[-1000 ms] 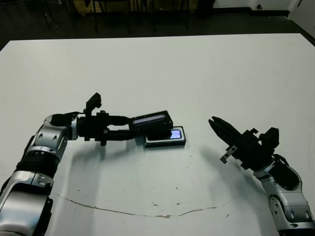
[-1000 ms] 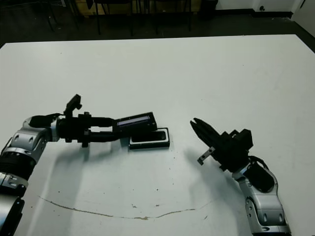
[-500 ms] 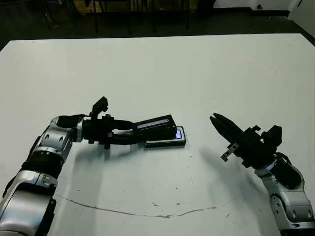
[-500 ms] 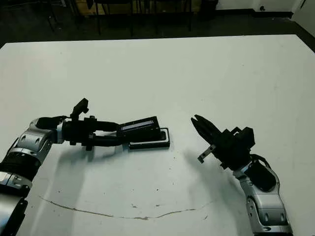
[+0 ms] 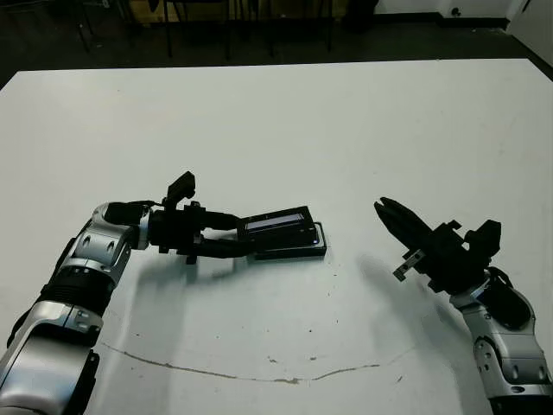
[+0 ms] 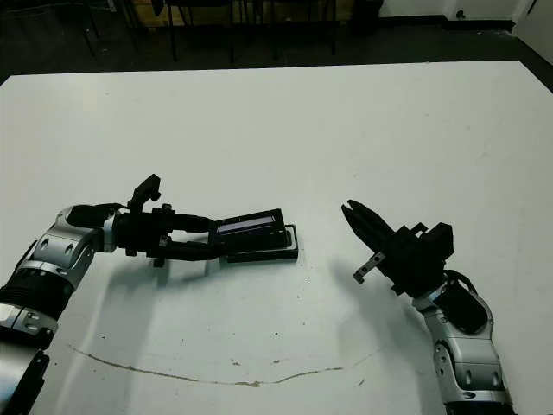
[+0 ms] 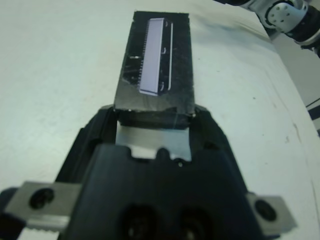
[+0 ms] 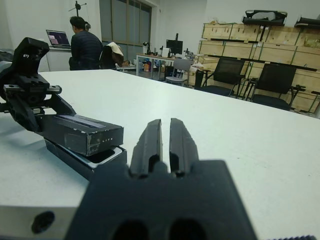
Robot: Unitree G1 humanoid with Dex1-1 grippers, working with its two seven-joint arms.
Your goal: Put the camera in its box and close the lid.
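Observation:
The box (image 5: 316,251) lies at the table's middle, black with a white lining edge showing at its right end. My left gripper (image 5: 251,235) is shut on the left end of the lid (image 5: 278,222), a black cover with a pale strip. The lid hangs low over the box and tilted, its right end raised. It covers most of the box. The camera (image 8: 102,156) shows only as a dark glossy face inside the box, under that raised end. My right gripper (image 5: 385,211) is shut and empty, a hand's width to the right of the box.
A thin brown line (image 5: 259,373) runs across the table near its front edge. Beyond the table, a person (image 8: 86,46) sits at a laptop with their back turned. Office chairs (image 8: 272,80) and wooden crates (image 8: 250,35) stand at the room's back.
The left gripper has carried the lid down and to the right over the box, and the bluish patch in the box is now covered. The right arm has drifted slightly right.

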